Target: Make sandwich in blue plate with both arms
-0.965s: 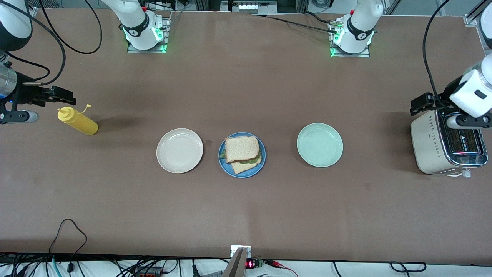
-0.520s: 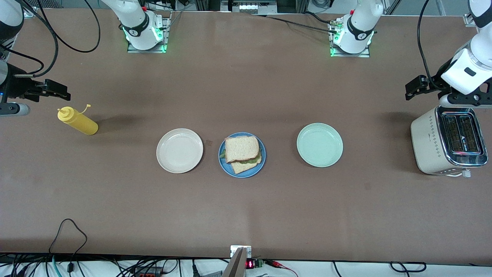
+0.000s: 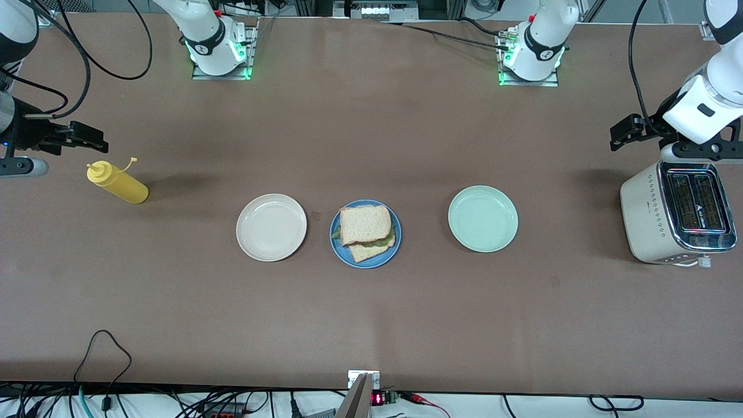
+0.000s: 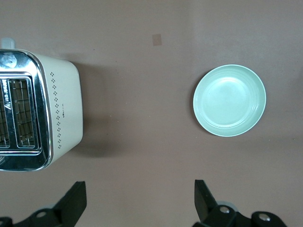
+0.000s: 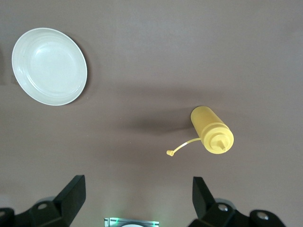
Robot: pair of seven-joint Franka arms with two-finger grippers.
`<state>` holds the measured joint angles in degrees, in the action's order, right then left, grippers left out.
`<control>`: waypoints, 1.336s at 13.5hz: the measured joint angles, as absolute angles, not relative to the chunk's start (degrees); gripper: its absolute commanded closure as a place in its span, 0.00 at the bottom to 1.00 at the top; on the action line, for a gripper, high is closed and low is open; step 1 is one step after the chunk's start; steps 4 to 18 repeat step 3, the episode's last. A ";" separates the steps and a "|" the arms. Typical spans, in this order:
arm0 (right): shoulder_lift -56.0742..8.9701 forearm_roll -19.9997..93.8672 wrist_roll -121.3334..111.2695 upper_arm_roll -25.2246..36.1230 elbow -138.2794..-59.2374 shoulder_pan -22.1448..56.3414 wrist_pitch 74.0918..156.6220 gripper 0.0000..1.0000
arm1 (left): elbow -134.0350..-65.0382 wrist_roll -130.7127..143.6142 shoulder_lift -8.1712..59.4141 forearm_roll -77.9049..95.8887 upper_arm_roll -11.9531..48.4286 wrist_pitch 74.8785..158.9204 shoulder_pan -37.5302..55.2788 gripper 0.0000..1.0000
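1. The left gripper (image 4: 137, 203) has its fingers (image 4: 73, 203) spread wide with nothing between them. It hangs over the left arm's end of the table, above the bare top beside the toaster (image 3: 676, 217).

2. The right gripper (image 5: 137, 201) is the same: fingers (image 5: 71, 196) wide apart, holding nothing. It hangs over the right arm's end of the table, beside the yellow squeeze bottle (image 3: 116, 183), which stands with its cap flipped open.

3. The sandwich (image 3: 365, 232) sits on the blue plate (image 3: 339, 249) in the middle of the table. Two bread slices lie stacked, the top one shifted a little off the lower one, with green lettuce (image 3: 380, 242) showing between them.

4. The cream plate (image 3: 271, 227) lies beside the blue one toward the right arm's end, and the mint-green plate (image 3: 483, 218) toward the left arm's end. Both are bare.

5. To my eye the stacking is done and both arms look parked clear at the table ends.

6. Little seems left. If anything, the top slice could be squared up over the lower one, which would need a light nudge so the lettuce does not slide out.
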<state>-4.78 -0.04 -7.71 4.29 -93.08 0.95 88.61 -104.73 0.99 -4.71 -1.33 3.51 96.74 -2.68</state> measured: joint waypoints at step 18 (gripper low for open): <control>-4.88 -0.04 -8.04 4.29 -93.08 0.95 88.63 0.00 | -104.79 0.99 -4.71 -1.33 3.51 96.74 -2.68 0.00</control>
